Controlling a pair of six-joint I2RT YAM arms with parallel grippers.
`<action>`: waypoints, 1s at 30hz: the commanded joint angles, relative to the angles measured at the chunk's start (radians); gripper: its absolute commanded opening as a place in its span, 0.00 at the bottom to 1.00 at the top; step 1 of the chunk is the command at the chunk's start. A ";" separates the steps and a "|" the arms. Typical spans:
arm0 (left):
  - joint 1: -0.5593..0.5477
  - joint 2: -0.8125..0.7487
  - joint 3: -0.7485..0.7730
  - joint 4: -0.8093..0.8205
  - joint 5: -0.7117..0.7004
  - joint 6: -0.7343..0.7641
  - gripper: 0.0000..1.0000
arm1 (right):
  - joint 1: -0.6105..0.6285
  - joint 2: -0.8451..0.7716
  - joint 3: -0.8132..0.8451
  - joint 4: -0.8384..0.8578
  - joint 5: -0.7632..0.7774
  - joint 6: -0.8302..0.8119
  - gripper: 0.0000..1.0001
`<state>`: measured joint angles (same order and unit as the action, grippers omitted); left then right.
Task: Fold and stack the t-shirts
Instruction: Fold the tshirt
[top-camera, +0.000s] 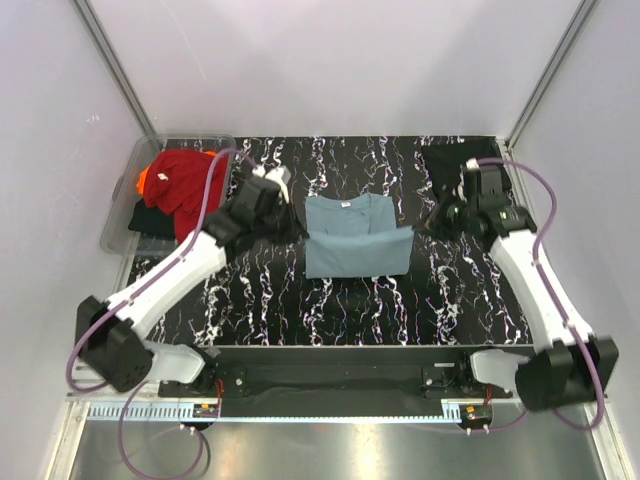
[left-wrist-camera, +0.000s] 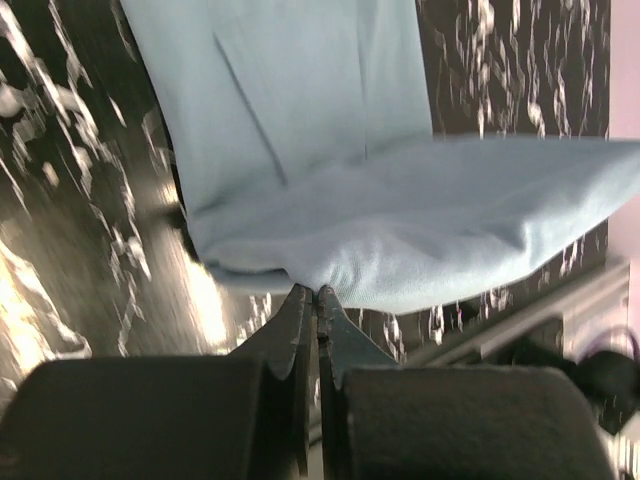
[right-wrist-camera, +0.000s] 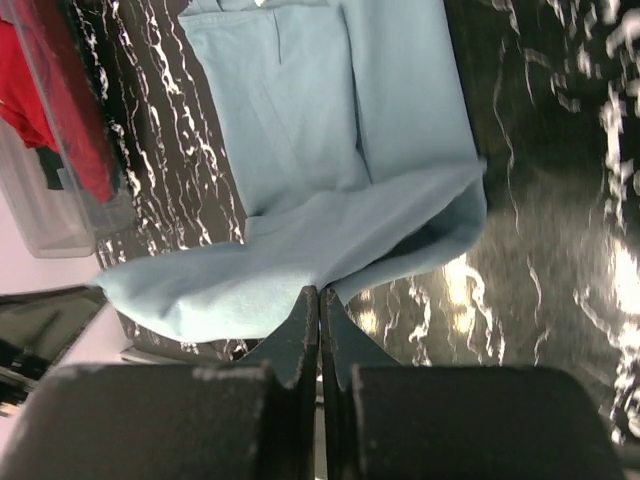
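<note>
Black marbled table (top-camera: 250, 300), white walls (top-camera: 320, 70) round it, tub (top-camera: 120, 205) upper left. L gripper (left-wrist-camera: 312, 292) & R gripper (right-wrist-camera: 320, 292) each pinch the teal shirt (top-camera: 350, 225).

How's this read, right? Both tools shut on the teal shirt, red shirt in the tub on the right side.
Wrong side: top view shows the tub with the red shirt on the left side. Both the left tool and right tool are shut on the teal shirt.
</note>
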<state>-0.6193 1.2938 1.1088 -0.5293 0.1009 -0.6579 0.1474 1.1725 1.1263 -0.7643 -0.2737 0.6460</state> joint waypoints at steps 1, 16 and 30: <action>0.067 0.085 0.129 0.031 0.052 0.086 0.00 | -0.003 0.131 0.125 0.088 -0.025 -0.092 0.00; 0.236 0.541 0.539 0.153 0.195 0.199 0.00 | -0.071 0.672 0.561 0.131 -0.183 -0.143 0.00; 0.343 1.088 0.920 0.416 0.309 0.135 0.19 | -0.123 1.107 0.916 0.181 -0.249 -0.164 0.10</action>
<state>-0.3130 2.3104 1.9308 -0.2512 0.3763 -0.4911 0.0410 2.2288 1.9369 -0.6254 -0.4896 0.5076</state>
